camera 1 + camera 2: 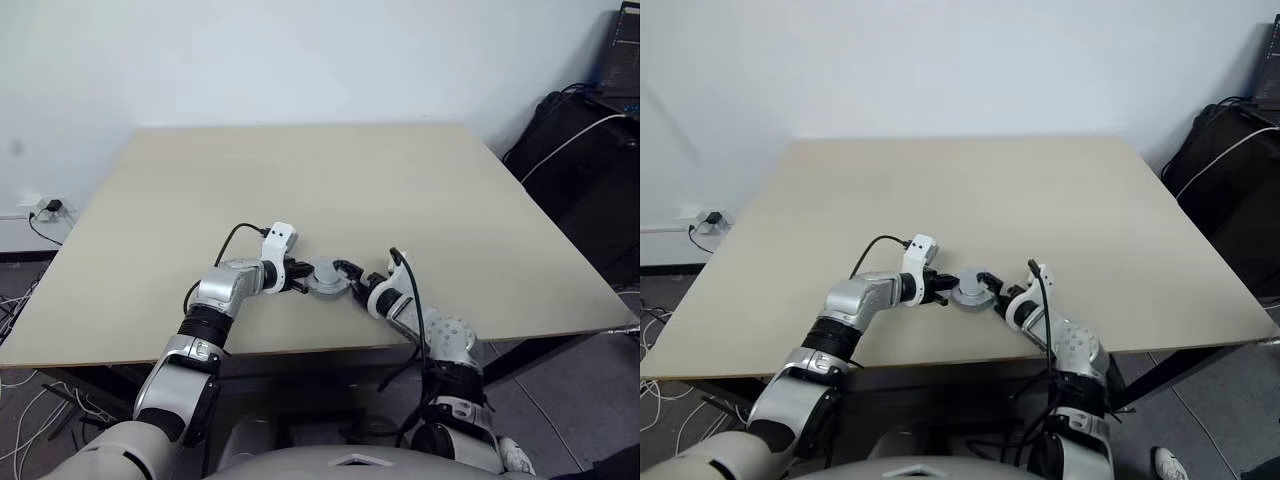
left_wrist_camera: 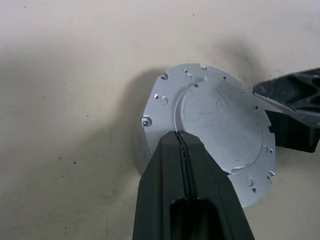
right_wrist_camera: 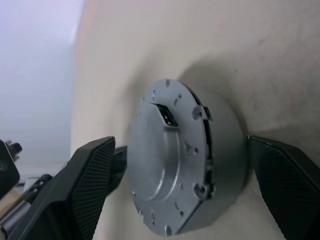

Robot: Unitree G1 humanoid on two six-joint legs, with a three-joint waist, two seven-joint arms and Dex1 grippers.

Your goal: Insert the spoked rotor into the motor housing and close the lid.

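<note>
A big tan table (image 1: 300,190) has a flat, smooth top. By the wall on the left is a white plug box (image 1: 40,208) with wires. On the right stands something black (image 1: 580,170). Near the front edge sits the round silver motor housing (image 3: 220,165). The lid (image 2: 220,125) is on top, smooth and grey with tiny holes. The left fingers (image 2: 182,150) are pressed together, tips on the lid. The right fingers (image 3: 285,185) are spread wide, one on each side of the housing.
</note>
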